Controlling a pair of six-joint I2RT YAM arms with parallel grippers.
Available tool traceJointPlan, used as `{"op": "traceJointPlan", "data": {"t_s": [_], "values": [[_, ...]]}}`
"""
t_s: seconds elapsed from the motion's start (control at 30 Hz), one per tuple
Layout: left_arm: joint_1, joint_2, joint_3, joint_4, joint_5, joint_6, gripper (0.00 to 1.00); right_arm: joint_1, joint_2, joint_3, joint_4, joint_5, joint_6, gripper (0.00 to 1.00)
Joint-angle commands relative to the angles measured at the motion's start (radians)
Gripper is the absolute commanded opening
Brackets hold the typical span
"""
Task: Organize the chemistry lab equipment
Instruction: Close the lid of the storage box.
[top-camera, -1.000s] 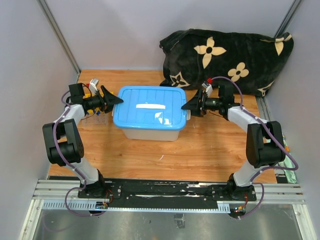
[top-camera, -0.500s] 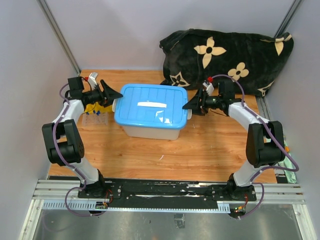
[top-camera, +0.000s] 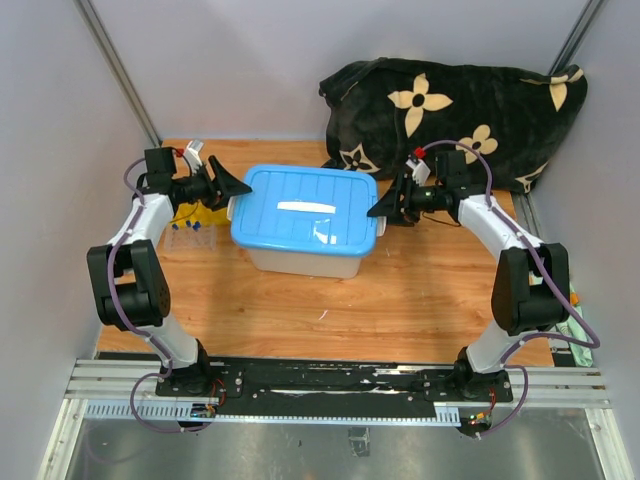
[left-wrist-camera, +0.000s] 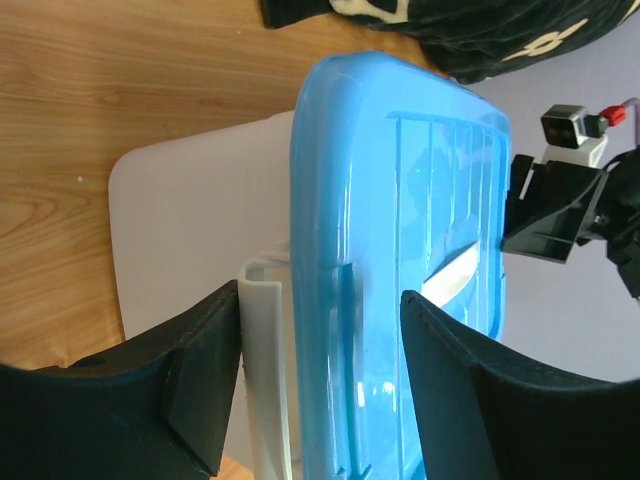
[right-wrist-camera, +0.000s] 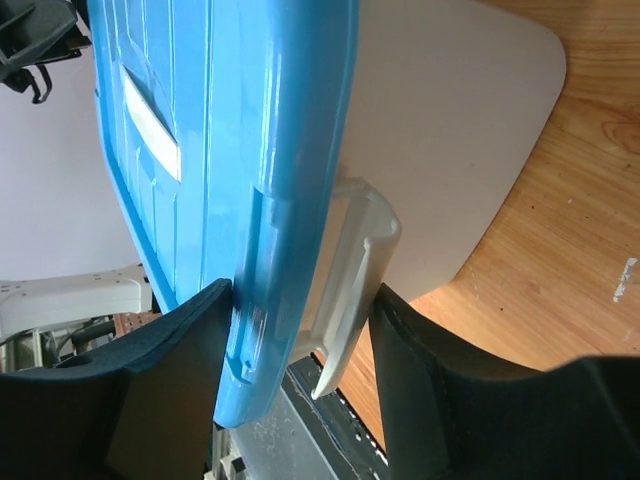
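My left jaws (left-wrist-camera: 320, 385) and right jaws (right-wrist-camera: 300, 385) are around the blue-lidded tub's (top-camera: 300, 258) end handles; uneven lifting could tip it.

No text, brand, number or sign can be read in any view; a white strip (top-camera: 302, 209) is seen on the blue lid (top-camera: 270, 220), but no lettering can be made out on it.

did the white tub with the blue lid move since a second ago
Yes. The tub has shifted slightly right and toward the back, closer to the black flowered cloth, with the left gripper and right gripper at its ends.
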Motion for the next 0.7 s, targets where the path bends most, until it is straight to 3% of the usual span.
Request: {"op": "traceJointPlan", "data": {"t_s": [0.0,0.67], "values": [[-0.081,-0.011,0.068,-0.078,0.097,0.006,0.64,0.084,0.017,0.091,-0.063,-0.010,-0.091,0.56],[-0.167,-0.064,0.119,-0.299,-0.088,0.093,0.58,0.147,0.052,0.223,-0.288,0.137,-0.220,0.55]]}}
